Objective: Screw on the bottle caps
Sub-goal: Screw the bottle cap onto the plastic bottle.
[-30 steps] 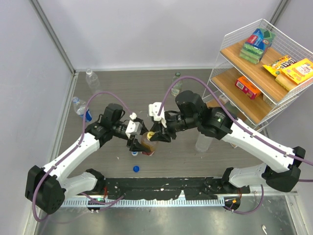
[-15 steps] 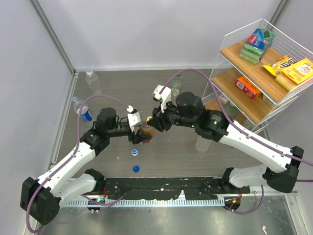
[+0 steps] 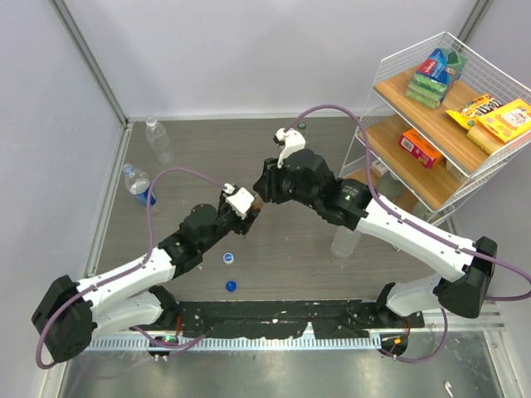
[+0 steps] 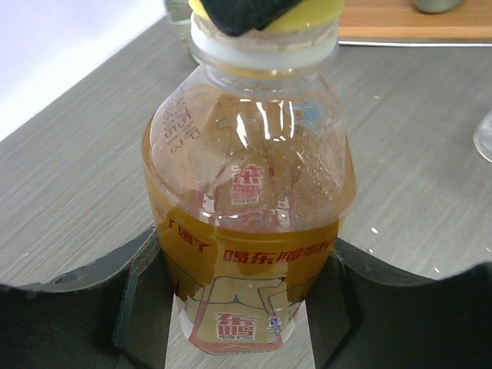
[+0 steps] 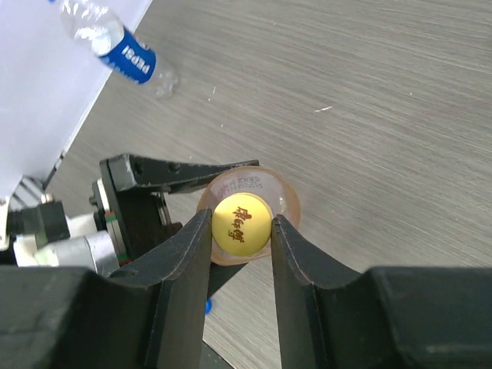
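Pale, bare walls at left and back, meeting at a metal corner post (image 3: 91, 62); below them, a grey wood-grain counter (image 3: 207, 149).

Far left, upright near the wall: a clear bottle (image 3: 158, 138) and, nearer, a blue-label bottle (image 3: 139, 187), both well apart from the arms.

Next, the left end effector (image 4: 246, 311), clamped on the lower body of the amber bottle (image 4: 250, 207), one finger against each side of the red label. Bottle at mid-counter, between the two arms; its base is clear of the counter.

Just nearer than that, loose on the counter: a white cap with a blue middle (image 3: 227, 258) and a dark blue cap (image 3: 231, 286), near each other, clear of both arms.

Then the right end effector (image 5: 241, 227), over the bottle's top, pinching the yellow cap (image 5: 241, 221) between both fingers. Cap seated on the neck above the white collar; how far threaded, cannot tell.

Farther right, an upright clear bottle (image 3: 343, 240), partly behind the right arm.

At the right edge, a white wire rack (image 3: 394, 85) with wooden shelves carrying snacks (image 3: 437, 70).

Along the near edge, a black rail (image 3: 274, 315) by the arm bases.
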